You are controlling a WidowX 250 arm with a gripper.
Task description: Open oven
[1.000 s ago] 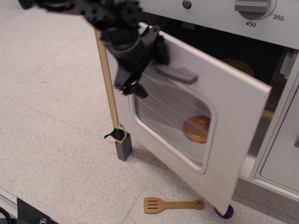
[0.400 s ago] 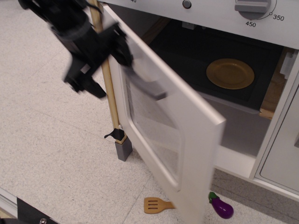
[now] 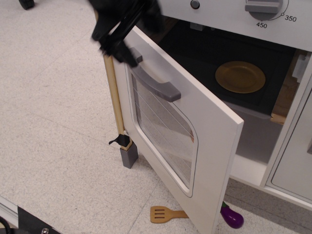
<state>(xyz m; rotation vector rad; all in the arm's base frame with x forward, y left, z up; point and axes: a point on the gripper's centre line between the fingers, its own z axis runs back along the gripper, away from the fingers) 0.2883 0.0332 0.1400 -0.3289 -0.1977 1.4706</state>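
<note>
The white toy oven (image 3: pixel 229 17) fills the upper right of the view. Its windowed door (image 3: pixel 195 141) stands swung out on its left hinge, roughly half open, with the grey bar handle (image 3: pixel 157 86) facing me. The dark interior shelf (image 3: pixel 195 53) shows, with a gold plate (image 3: pixel 240 76) on it. My black gripper (image 3: pixel 117 44) is blurred at the top, just above and left of the handle's upper end, near the door's hinge edge. It does not hold the handle. I cannot tell how its jaws stand.
A wooden spatula (image 3: pixel 165 213) and a purple toy eggplant (image 3: pixel 232 217) lie on the floor under the door's free edge. A grey dial (image 3: pixel 263 6) sits on the oven panel. A plain white cabinet door (image 3: pixel 292 161) is at the right. A wooden post (image 3: pixel 115 97) stands by the hinge.
The door swung from slightly ajar to wide open, then settled a little back. My gripper left the handle, swung left, and now sits higher, by the top of the door.
</note>
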